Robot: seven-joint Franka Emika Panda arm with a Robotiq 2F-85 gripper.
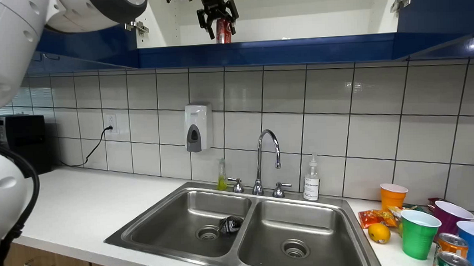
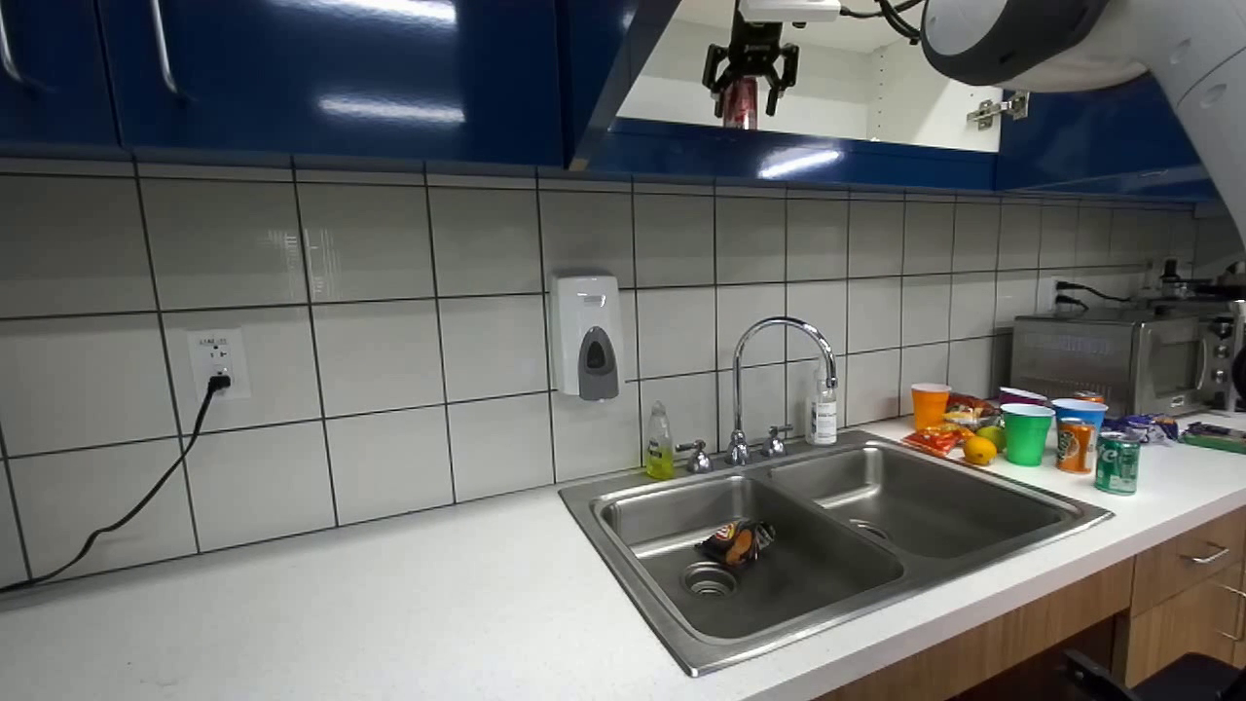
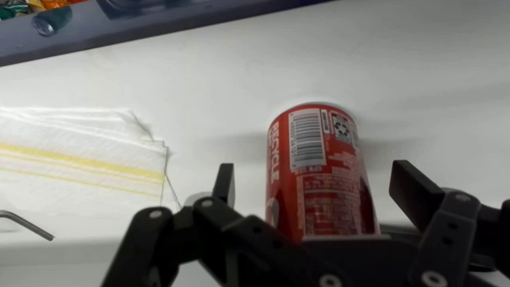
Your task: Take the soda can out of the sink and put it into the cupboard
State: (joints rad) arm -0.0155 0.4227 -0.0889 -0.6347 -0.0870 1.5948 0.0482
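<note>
The red soda can (image 3: 318, 167) stands upright on the white floor of the cupboard (image 1: 277, 52), between the fingers (image 3: 226, 181) of the gripper (image 1: 222, 34). The gripper is released: its fingers are spread, and the wrist view shows a gap on each side of the can. Beside the gripper, on that same floor, lie folded paper towels (image 3: 79, 159) with yellow stripes and a bent metal rod (image 3: 30, 225). Below the gripper, in both exterior views, a soap dispenser (image 1: 198, 124) hangs on the tiled wall (image 1: 327, 89). Lower under the gripper is the double-basin sink (image 1: 300, 213) with its gooseneck faucet (image 1: 259, 164); a crumpled snack bag (image 2: 737, 542) lies inside, near a drain (image 2: 709, 580). Down and to one side of the gripper, an orange cup (image 2: 929, 404) and a green cup (image 2: 1026, 433) stand on the counter (image 2: 341, 604).
</note>
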